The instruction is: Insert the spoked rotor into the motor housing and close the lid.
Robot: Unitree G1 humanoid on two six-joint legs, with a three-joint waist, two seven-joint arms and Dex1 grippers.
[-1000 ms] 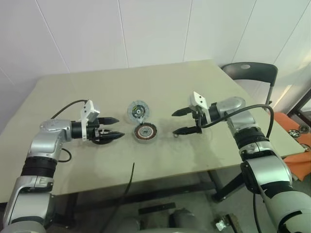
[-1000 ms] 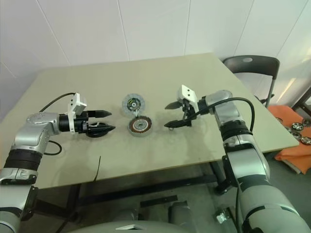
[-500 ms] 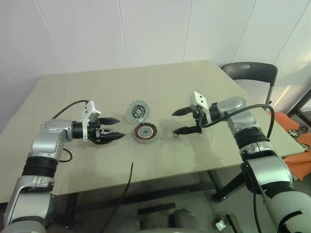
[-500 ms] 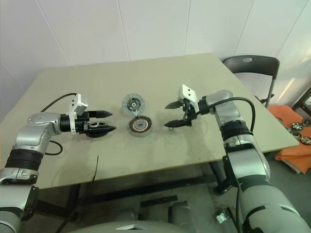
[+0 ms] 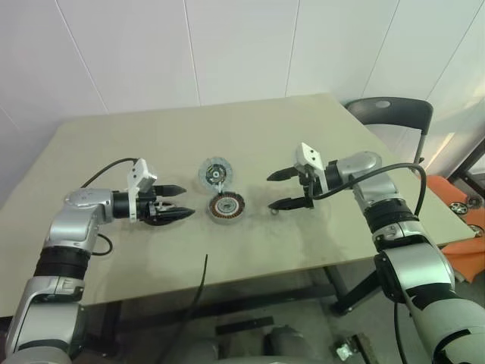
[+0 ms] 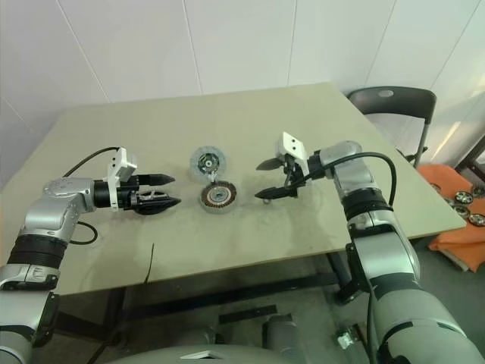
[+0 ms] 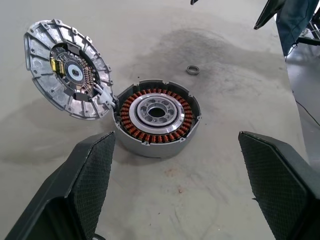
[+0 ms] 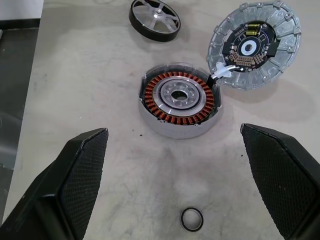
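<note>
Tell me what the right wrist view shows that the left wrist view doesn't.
Right wrist, not left wrist: the black-rimmed spoked rotor, lying on the table beyond the housing.

Left wrist, not right wrist: the left fingers, spread open.

Both: the housing with its copper coils and a round silver hub in its centre, the open lid against its rim, the small loose ring on the table, and the right fingers, open, seen close up from the right wrist and as distant tips from the left wrist.
</note>
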